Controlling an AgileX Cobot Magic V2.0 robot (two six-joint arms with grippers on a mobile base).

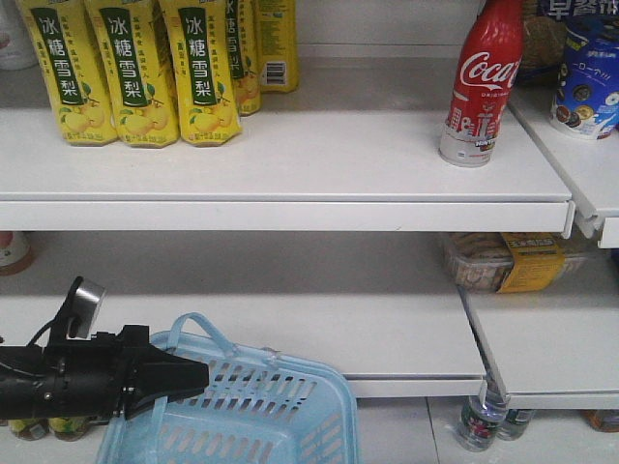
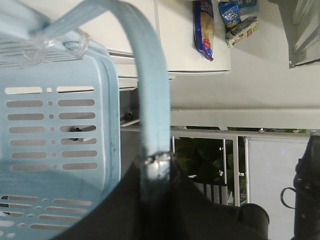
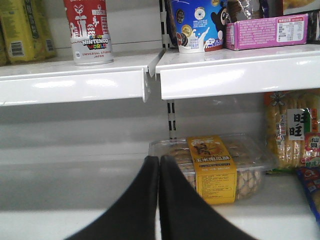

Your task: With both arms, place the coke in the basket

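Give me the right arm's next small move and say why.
Probably lift the right claw and open it toward the coke. Its jaws are shut and empty, low down, while the coke stands on the upper shelf, up and left in the right wrist view. The left claw seems to grip the basket by its handle.

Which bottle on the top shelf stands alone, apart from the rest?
The red Coca-Cola bottle, upright by itself at the far right. The yellow bottles are packed side by side at the left.
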